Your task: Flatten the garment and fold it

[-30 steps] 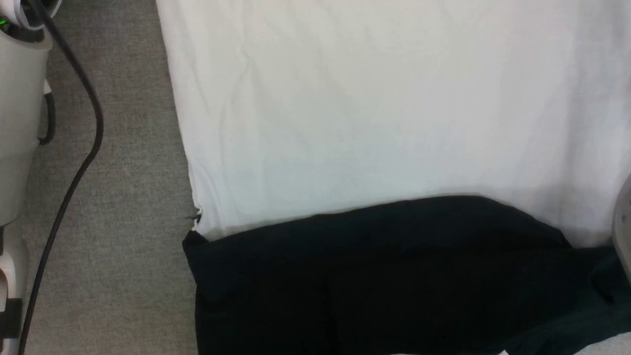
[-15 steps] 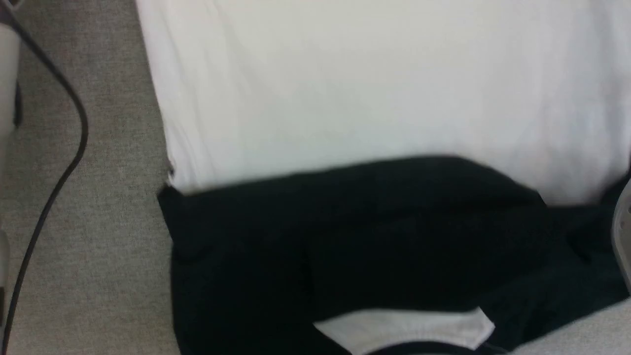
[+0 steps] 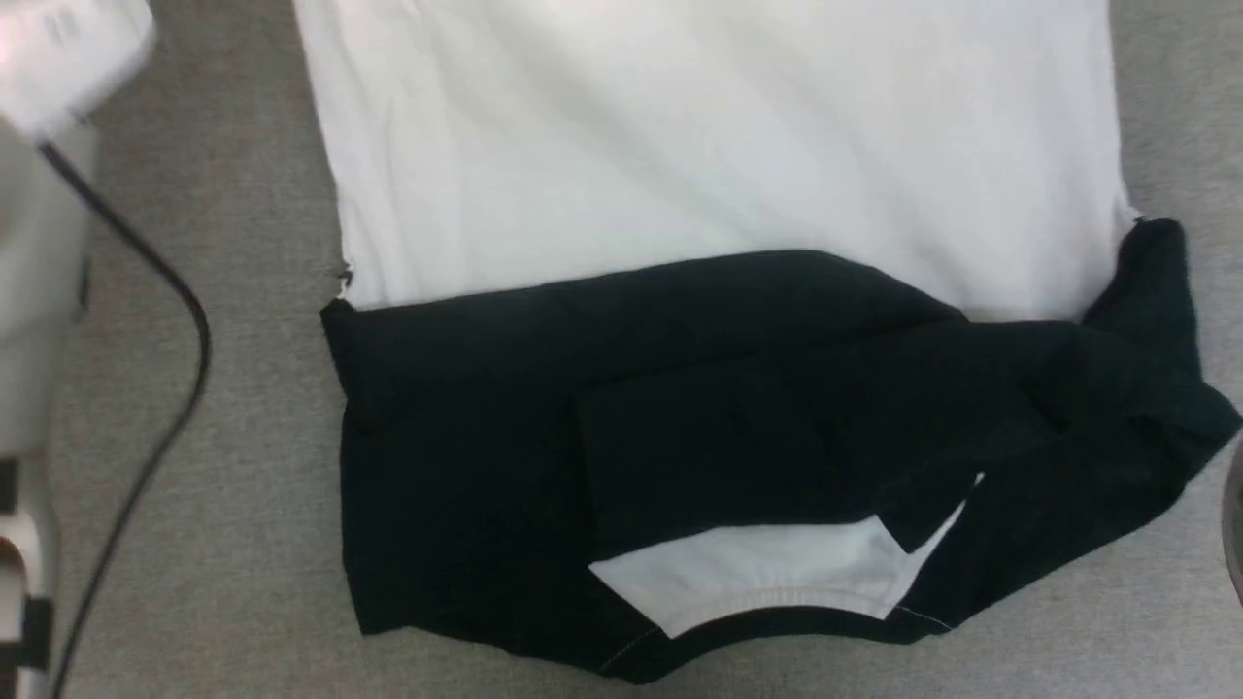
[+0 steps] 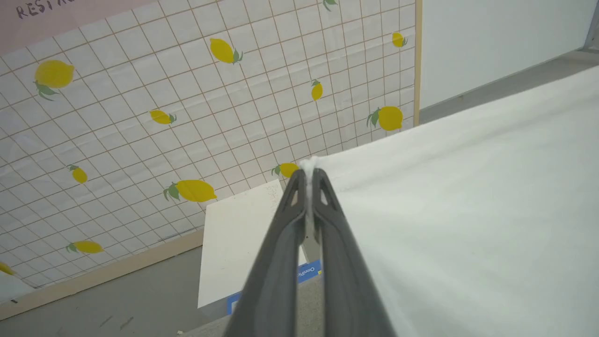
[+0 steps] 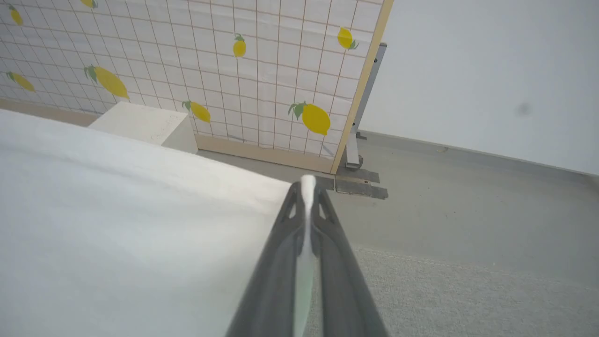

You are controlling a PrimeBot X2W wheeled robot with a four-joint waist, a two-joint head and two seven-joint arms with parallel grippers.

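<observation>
Grey table (image 3: 243, 485) beneath, bare in a strip down the left of the head view, a narrower strip at the right and a band along the near edge. Spread on it, the garment (image 3: 719, 146): white panel reaching away past the top of that view, left and right edges fairly straight, black part nearest, folded over itself, with a white sliver showing at the neckline. Black sleeve (image 3: 1156, 369) bunched at the right, jutting out past the white panel's edge. Pale forearm (image 3: 39, 320) and dark cable (image 3: 202, 335) over the left strip, clear of the cloth.

Left end effector (image 4: 309, 175) clenched on a corner of white cloth (small tuft poking out at the tips), panel sloping away to the right of its wrist view. Right end effector (image 5: 308, 187) likewise clamped on a white corner, panel running off to the left of its view. Open grey floor (image 5: 468, 210) beyond, then a plain wall and a lemon-print panel (image 4: 140, 117). White box (image 4: 238, 229) at the foot of that panel, top flat and shut, contents hidden.
</observation>
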